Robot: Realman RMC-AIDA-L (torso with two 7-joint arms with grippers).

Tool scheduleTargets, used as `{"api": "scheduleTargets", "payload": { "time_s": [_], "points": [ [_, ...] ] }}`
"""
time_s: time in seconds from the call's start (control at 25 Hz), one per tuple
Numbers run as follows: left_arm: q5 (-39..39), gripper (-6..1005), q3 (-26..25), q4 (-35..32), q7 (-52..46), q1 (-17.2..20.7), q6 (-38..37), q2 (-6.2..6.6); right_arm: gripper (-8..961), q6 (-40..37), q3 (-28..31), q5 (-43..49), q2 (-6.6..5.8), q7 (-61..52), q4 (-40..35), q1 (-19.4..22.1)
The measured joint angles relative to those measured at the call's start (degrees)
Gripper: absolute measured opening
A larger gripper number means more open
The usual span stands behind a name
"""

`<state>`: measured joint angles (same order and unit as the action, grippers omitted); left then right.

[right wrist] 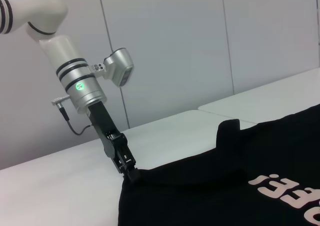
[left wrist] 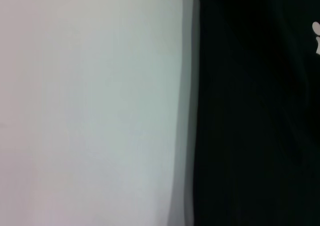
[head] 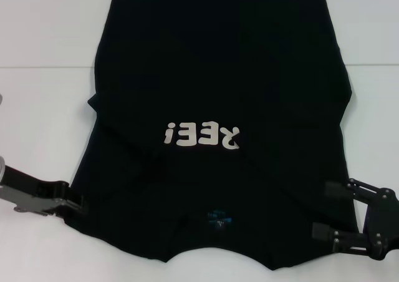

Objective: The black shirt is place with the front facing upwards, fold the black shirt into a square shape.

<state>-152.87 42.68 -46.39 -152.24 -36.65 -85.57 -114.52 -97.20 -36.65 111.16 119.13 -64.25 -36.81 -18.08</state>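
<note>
The black shirt (head: 218, 70) lies flat on the white table (head: 37, 120), collar end nearest me. Its off-white lettering (head: 202, 134) reads upside down. A small blue neck label (head: 219, 218) shows near the front edge. My left gripper (head: 79, 204) sits at the shirt's near left edge. In the right wrist view the left gripper (right wrist: 131, 175) is closing on that corner of the shirt (right wrist: 225, 186). My right gripper (head: 324, 210) is open, its fingers spread over the near right edge. The left wrist view shows only the shirt's edge (left wrist: 255, 136) on the table.
White tabletop (left wrist: 90, 111) surrounds the shirt on both sides, with a seam (head: 43, 65) across it at the far left. A pale panelled wall (right wrist: 200, 46) stands behind the table.
</note>
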Motion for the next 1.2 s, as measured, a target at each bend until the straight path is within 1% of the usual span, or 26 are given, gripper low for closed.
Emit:
{"api": "scheduleTargets", "payload": {
  "time_s": [0.24, 0.44, 0.68, 0.8, 0.84, 0.96, 1.08, 1.12, 1.16, 1.2],
  "points": [
    [-0.1, 495, 0.1, -1.4, -0.3, -0.1, 0.0, -0.24, 930, 0.0, 0.1, 0.0, 0.13, -0.3, -0.5, 0.0],
    [-0.1, 258, 0.1, -1.4, -0.1, -0.1, 0.2, -0.26, 931, 0.0, 0.2, -0.1, 0.13, -0.3, -0.5, -0.1],
    [-0.1, 129, 0.8, -1.5, 0.5, -0.1, 0.2, -0.26, 931, -0.1, 0.5, -0.1, 0.17, -0.3, -0.5, -0.2],
    [0.0, 76, 1.1, -1.6, 0.8, -0.1, -0.1, -0.31, 931, -0.1, 0.7, -0.1, 0.23, -0.6, -0.5, -0.2],
    [0.2, 75, 1.1, -1.6, 1.0, 0.0, -0.1, -0.33, 931, -0.1, 0.9, -0.1, 0.24, -1.5, -0.5, -0.2],
    [0.6, 71, 0.8, -1.7, 2.0, 0.3, -0.4, -0.37, 931, -0.2, 0.9, 0.1, -0.01, -7.8, -2.8, -0.3],
    [1.7, 67, -1.1, -1.5, 3.9, 0.7, -1.1, -0.39, 930, -0.9, 0.5, 1.5, -0.85, -21.0, -9.3, -0.7],
    [2.2, 66, -2.1, -1.3, 4.6, 0.8, -1.6, -0.31, 930, -1.2, 0.5, 2.3, -1.37, -25.9, -11.6, -1.0],
    [3.1, 65, -4.0, -1.1, 5.5, 1.0, -2.4, -0.13, 929, -1.6, 0.5, 3.8, -2.14, -32.2, -14.5, -1.7],
    [3.3, 64, -4.7, -1.0, 5.8, 1.1, -2.7, -0.06, 928, -1.9, 0.6, 5.5, -3.02, -38.2, -16.8, -2.4]
  ]
}}
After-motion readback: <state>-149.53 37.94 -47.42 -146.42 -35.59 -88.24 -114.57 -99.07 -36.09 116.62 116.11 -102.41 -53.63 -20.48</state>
